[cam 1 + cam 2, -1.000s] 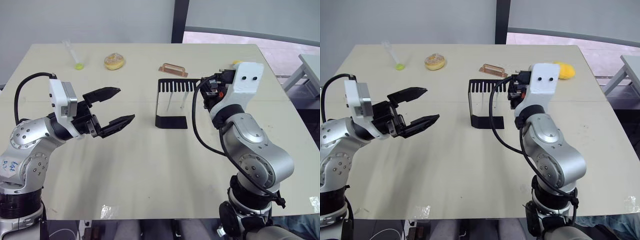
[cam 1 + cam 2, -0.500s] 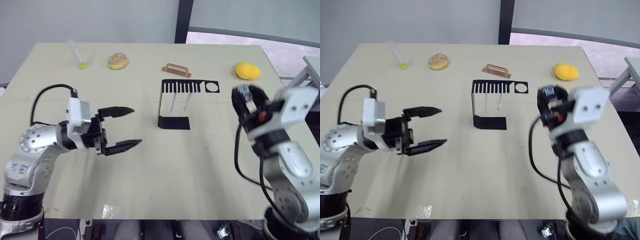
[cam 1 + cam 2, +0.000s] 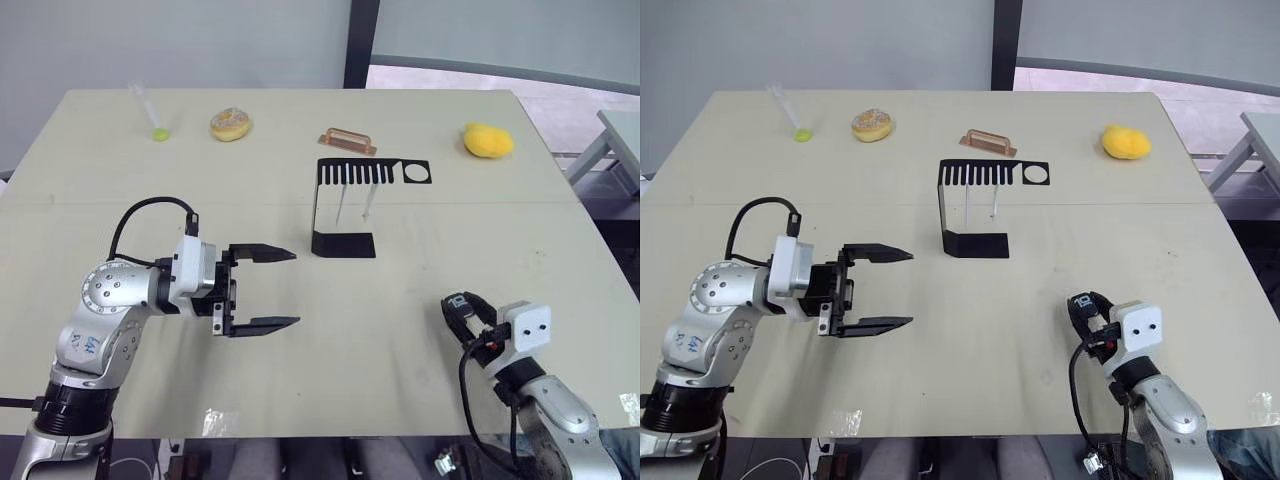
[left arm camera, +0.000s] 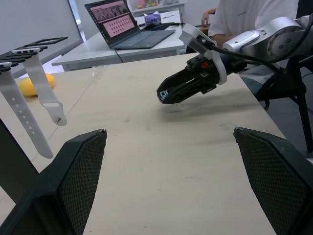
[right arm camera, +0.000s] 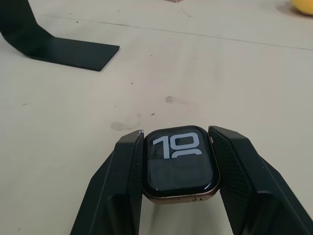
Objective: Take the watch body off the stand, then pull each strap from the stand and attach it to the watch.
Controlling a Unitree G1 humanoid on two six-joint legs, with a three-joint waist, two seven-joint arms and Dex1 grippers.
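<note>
Two thin white flexible straps [image 3: 354,205], hung vertically at centre frame, lie nearest the wide-open, empty left claw [image 3: 272,288]; the small black rounded-square watch body [image 5: 180,163] is clamped in the right claw [image 5: 178,196] at lower right.

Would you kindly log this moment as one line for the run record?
right gripper: shut on watch body, low over table | left gripper: open, holds nothing | straps: both hanging on stand

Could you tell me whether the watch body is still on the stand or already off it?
Off. The watch body sits clamped between the right gripper fingers above the table, well away from the stand, where both straps hang.
</note>
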